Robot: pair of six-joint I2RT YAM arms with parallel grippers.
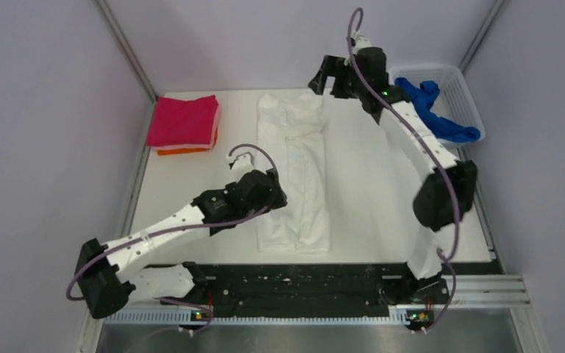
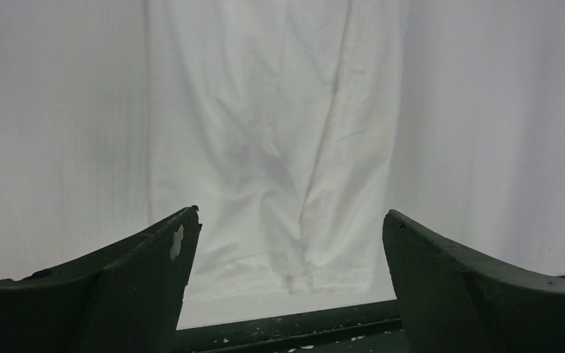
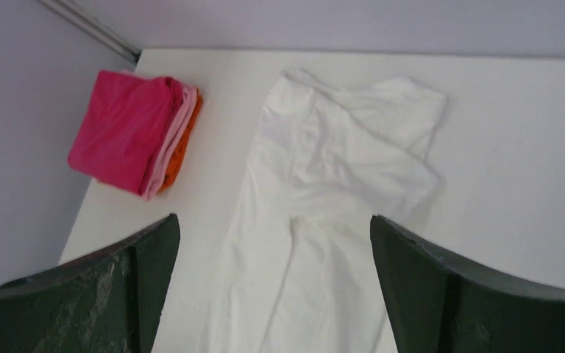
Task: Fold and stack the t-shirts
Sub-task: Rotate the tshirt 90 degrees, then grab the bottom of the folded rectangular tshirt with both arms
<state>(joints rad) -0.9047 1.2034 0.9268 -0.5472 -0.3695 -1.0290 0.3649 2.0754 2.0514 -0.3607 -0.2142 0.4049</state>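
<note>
Both the left gripper (image 2: 290, 212) and right gripper (image 3: 273, 218) hang spread by the narrow lengthwise-folded white cloth t-shirt (image 1: 294, 184); pinching one layer alone could undo its tucked sides.

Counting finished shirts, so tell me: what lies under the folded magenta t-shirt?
A pale pink layer and an orange t-shirt peek out beneath the magenta t-shirt; only their edges show, the rest is covered.

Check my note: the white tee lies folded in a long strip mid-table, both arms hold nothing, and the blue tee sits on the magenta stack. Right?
One slip: the top external view shows the blue tee in the white basket at far right, not on the magenta stack. The rest stands.
</note>
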